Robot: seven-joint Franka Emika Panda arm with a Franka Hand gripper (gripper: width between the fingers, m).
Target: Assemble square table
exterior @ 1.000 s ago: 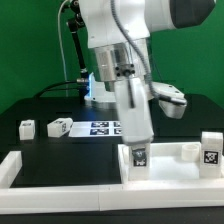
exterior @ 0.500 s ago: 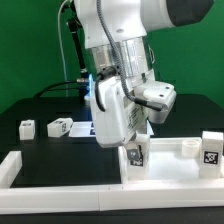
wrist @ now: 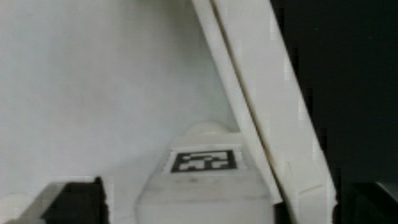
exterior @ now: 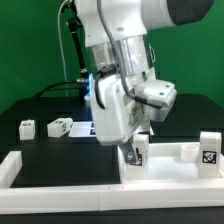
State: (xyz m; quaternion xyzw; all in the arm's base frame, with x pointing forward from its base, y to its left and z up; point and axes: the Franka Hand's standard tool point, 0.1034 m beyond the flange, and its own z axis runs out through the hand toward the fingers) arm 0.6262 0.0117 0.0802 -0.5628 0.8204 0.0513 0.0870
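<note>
The square table's white panel (exterior: 175, 172) lies at the front on the exterior view's right. A white leg block (exterior: 139, 153) with a black-white tag stands upright at the panel's near left corner. My gripper (exterior: 131, 147) hangs straight over this leg, with its wrist turned. In the wrist view the leg (wrist: 210, 165) stands beside the panel's raised rim (wrist: 249, 70). The gripper (wrist: 217, 205) straddles it with dark fingers (wrist: 71, 203) apart on either side, gaps showing. The jaws look open and hold nothing.
Two loose leg blocks (exterior: 27, 127) (exterior: 60, 126) lie at the back left beside the marker board (exterior: 84, 128). Another tagged leg (exterior: 208, 149) and a small block (exterior: 188, 150) stand on the panel's right. Long white border bars (exterior: 60, 190) run along the front.
One second ago the wrist stood straight over the leg; it has since turned and tilted toward the exterior view's left. The leg's tag face has shifted slightly left.
</note>
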